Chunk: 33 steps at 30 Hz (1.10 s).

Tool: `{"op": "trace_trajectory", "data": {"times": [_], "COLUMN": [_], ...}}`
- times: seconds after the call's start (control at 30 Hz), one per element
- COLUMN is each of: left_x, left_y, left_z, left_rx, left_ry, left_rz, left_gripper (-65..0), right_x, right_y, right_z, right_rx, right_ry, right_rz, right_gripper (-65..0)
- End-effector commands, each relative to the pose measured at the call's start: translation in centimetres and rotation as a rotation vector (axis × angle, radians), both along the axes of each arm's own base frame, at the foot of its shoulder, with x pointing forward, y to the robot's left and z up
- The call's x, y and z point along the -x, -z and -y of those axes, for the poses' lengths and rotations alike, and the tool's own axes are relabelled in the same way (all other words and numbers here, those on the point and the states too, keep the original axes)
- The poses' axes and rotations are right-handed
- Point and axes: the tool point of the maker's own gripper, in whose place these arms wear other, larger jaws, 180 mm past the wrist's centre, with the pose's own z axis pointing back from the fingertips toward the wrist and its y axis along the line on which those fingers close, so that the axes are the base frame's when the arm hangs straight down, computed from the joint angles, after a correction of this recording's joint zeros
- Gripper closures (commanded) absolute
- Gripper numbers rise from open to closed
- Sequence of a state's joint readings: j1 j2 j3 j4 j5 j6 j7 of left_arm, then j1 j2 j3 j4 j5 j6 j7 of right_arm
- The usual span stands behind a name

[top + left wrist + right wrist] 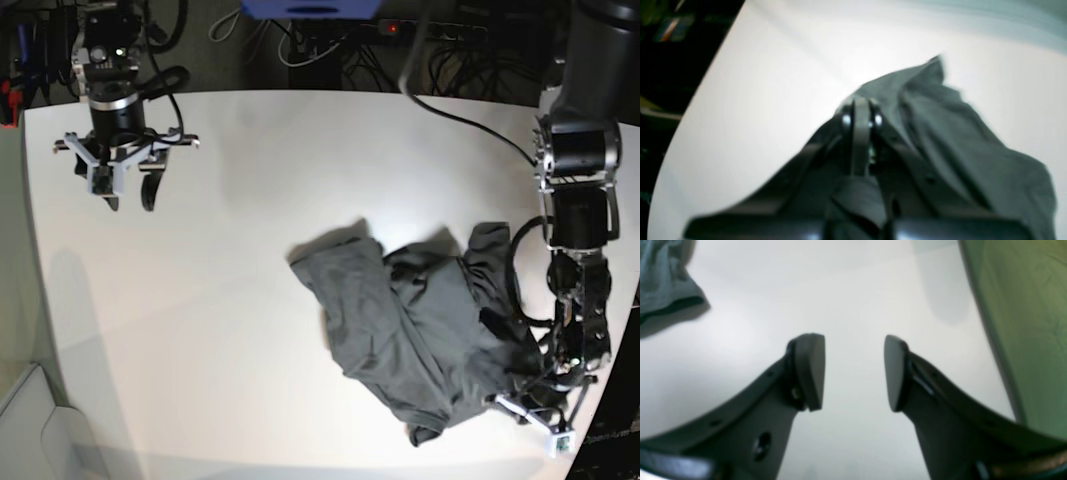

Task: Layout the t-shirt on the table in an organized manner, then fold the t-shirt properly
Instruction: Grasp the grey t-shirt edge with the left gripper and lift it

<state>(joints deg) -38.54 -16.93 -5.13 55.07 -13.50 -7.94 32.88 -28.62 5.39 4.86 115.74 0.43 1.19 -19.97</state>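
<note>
A broad white table [200, 300] with rounded corners fills the base view, dark cables and gear crowding the floor beyond its far edge. At left the right gripper [128, 192] hangs above bare tabletop, jaws spread and empty. The charcoal t-shirt [410, 340] lies crumpled right of centre — no label or lettering can be read on it. At far right the left gripper [530, 395] is clamped on the t-shirt's edge, its wrist view blurred, cloth bunched around the fingertips
</note>
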Motion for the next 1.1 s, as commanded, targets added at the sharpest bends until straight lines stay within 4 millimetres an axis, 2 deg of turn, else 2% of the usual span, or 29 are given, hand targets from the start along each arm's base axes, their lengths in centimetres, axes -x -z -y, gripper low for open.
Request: {"op": "trace_trajectory", "data": {"times": [0.0,0.1,0.27,0.37,0.43,0.5,0.6,0.67,0.83,0.9,1.07], "left_x": [-0.9,0.0,2.7,4.2,4.8,4.9,4.6,4.2,3.8,4.0,3.9], "left_y": [-3.8,-6.5,-12.3,-15.0,-16.1,-16.5,-16.0,-15.4,-17.2,-17.6,-18.3], "left_z": [0.8,4.3,10.3,12.6,13.4,13.5,13.0,10.6,6.8,6.7,8.1], "left_rx": [-0.002,0.0,0.011,0.022,0.023,0.021,0.024,0.035,0.05,0.039,0.031], "left_ry": [0.021,0.084,0.188,0.228,0.241,0.242,0.228,0.176,0.099,0.099,0.129], "left_rz": [0.092,0.136,0.244,0.281,0.303,0.317,0.302,0.284,0.317,0.328,0.341], "left_gripper": [-0.6,-0.6,-0.6,-0.6,-0.6,-0.6,-0.6,-0.6,-0.6,-0.6,-0.6], "right_x": [-0.4,-0.4,-0.4,-0.4,-0.4,-0.4,-0.2,-0.3,-0.2,-0.2,-0.1], "right_y": [-1.2,-1.2,-1.2,-1.2,-1.2,-1.2,-1.1,-1.1,-1.1,-1.0,-1.0], "right_z": [0.1,0.1,0.2,0.2,0.2,0.2,0.2,0.2,0.2,0.2,0.3], "right_rx": [0.007,0.007,0.008,0.008,0.008,0.008,0.009,0.009,0.009,0.009,0.01], "right_ry": [0.0,0.0,0.001,0.001,0.001,0.001,0.003,0.003,0.003,0.003,0.004], "right_rz": [0.046,0.046,0.046,0.046,0.046,0.046,0.042,0.043,0.042,0.04,0.039], "right_gripper": [-29.8,-29.8,-29.8,-29.8,-29.8,-29.8,-29.8,-29.8,-29.8,-29.7,-29.7]}}
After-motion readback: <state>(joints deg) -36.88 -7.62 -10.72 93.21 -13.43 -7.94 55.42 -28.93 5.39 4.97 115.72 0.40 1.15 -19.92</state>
